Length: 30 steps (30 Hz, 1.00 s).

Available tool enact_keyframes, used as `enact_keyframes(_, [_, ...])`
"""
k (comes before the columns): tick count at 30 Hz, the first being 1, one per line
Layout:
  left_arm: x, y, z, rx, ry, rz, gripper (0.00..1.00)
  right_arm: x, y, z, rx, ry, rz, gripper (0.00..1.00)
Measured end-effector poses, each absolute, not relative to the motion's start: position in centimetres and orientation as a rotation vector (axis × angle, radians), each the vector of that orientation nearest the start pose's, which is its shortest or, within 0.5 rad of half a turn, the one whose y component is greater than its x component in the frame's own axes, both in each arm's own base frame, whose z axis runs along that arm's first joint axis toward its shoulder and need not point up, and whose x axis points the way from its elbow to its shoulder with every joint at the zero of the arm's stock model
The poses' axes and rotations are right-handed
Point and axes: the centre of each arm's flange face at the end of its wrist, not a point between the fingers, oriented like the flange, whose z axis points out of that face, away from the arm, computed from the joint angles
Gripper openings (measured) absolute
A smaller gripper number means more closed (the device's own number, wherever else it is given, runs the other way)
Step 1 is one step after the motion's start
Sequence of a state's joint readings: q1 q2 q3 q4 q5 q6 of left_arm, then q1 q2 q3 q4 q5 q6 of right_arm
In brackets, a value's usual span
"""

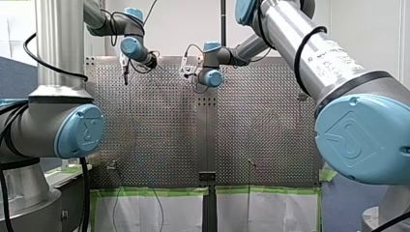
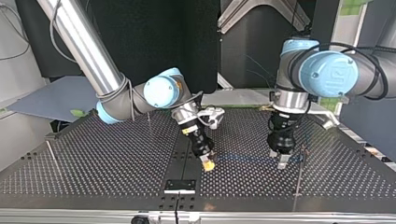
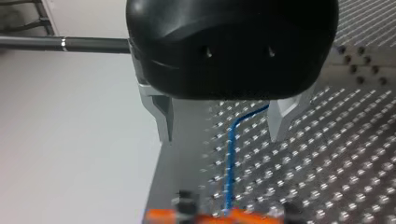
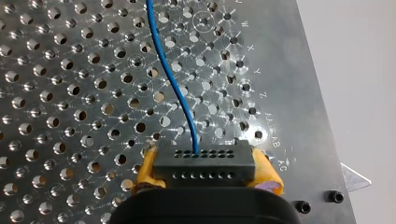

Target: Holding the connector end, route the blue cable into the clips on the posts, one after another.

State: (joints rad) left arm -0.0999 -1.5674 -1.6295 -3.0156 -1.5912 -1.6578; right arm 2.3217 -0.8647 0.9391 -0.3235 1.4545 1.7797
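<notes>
My right gripper (image 4: 208, 175) has its yellow pads (image 4: 148, 168) shut on a black connector (image 4: 205, 161). The blue cable (image 4: 173, 81) leaves the connector and runs off over the perforated plate. In the top view this gripper (image 2: 208, 164) hangs low near the table's middle, and the cable (image 2: 243, 157) stretches from it to my left gripper (image 2: 279, 159). In the left wrist view my left gripper (image 3: 224, 137) is open, its metal fingers (image 3: 163, 119) on either side of the blue cable (image 3: 230, 154), apart from it. The orange clip on the post beside this gripper shows at the bottom.
A thin post (image 2: 299, 172) stands just beside my left gripper. Other posts stand at the top view's far left (image 2: 50, 150) and behind my right arm (image 2: 148, 119). A black bracket (image 2: 180, 185) sits at the table's near edge. The plate's edge (image 4: 308, 116) runs close beside the connector.
</notes>
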Motion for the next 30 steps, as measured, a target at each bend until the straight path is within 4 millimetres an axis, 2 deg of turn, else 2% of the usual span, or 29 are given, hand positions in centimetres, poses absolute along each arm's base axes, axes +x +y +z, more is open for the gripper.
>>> enact_keyframes(5, [49.8, -18.5, 47.5, -0.02, 1.495, -0.127, 1.0, 64.3, -47.7, 38.4, -2.016, 0.948, -2.764, 0.0])
enact_keyframes(11, [51.1, -18.7, 46.4, -0.031, 1.507, -0.116, 1.0, 64.3, -47.7, 38.4, -2.017, 0.949, -2.763, 0.0])
enact_keyframes(22, [52.3, -17.8, 46.8, -0.073, 1.479, -0.101, 1.0, 64.4, -47.7, 38.2, -2.019, 0.949, -2.76, 0.0])
enact_keyframes(30, [53.4, -18.2, 45.9, -0.066, 1.504, -0.098, 1.0, 64.4, -47.7, 38.2, -2.022, 0.946, -2.756, 0.0])
